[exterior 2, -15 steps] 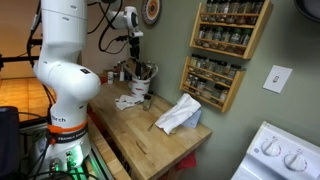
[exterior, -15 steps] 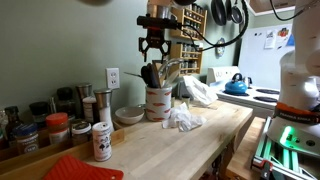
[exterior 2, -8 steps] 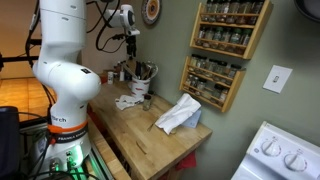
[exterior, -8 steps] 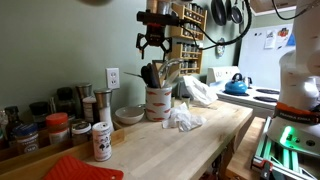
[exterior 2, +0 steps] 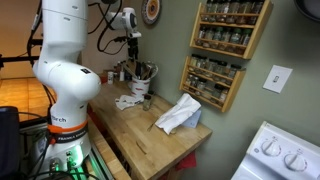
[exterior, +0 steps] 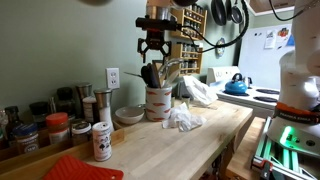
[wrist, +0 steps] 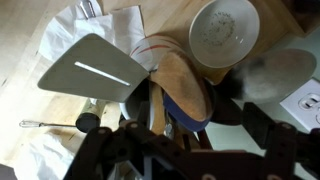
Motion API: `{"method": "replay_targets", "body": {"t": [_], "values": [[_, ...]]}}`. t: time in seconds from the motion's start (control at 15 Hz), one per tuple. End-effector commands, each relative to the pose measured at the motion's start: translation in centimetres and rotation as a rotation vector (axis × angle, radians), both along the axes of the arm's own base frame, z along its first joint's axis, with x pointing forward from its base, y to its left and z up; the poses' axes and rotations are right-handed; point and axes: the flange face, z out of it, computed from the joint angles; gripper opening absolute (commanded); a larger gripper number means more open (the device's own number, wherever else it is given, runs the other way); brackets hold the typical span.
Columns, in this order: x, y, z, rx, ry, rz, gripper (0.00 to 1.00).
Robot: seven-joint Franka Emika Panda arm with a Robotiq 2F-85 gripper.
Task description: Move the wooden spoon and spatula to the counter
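Observation:
My gripper (exterior: 153,55) hangs open and empty just above a white utensil crock (exterior: 158,101) at the back of the light-wood counter (exterior: 205,140); both also show in the other exterior view, the gripper (exterior 2: 134,45) over the crock (exterior 2: 142,88). In the wrist view my gripper (wrist: 185,145) is dark at the bottom edge. The wooden spoon's tan bowl (wrist: 185,85) stands in the crock right below it. A dark blue edge, the spatula (wrist: 186,119), shows under the spoon bowl. The spatula's dark head (exterior: 148,74) sticks up from the crock.
A grey slotted turner (wrist: 95,68) also stands in the crock. A white bowl (exterior: 128,114) sits beside it, with crumpled white cloths (exterior: 183,118) in front. Spice jars (exterior: 60,125) and a red cloth (exterior: 80,168) lie nearer. A blue kettle (exterior: 236,86) stands on the stove; a spice rack (exterior 2: 225,50) hangs on the wall.
The gripper rose slightly, then came back down to about the same height over the crock. It stays open. The utensils have not moved.

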Motion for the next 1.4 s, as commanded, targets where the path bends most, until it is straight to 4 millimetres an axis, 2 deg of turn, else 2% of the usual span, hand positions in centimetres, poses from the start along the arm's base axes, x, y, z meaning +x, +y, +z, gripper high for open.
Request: {"method": "replay_targets", "body": {"t": [0.0,0.07,0.13,0.2,0.33,0.53,0.6,0.93,1.27,1.33], "values": [[0.5,-0.1,-0.5,-0.003,0.012,-0.05,0.69],[0.6,0.1,-0.6,0.002,0.02,-0.048,0.62],[0.5,0.3,-0.8,0.006,0.027,-0.044,0.89],[0.4,0.6,-0.8,0.014,0.036,-0.03,0.89],[0.1,1.1,-1.0,0.026,0.06,-0.012,0.98],[0.3,1.3,-1.7,0.014,0.063,-0.021,0.99],[0.4,1.3,-1.9,0.013,0.064,-0.021,0.82],[1.2,0.8,-2.9,-0.016,0.053,-0.033,0.42],[1.8,-0.1,-2.9,-0.014,0.051,-0.062,0.05],[1.8,-0.3,-2.8,-0.015,0.052,-0.069,0.03]]}}
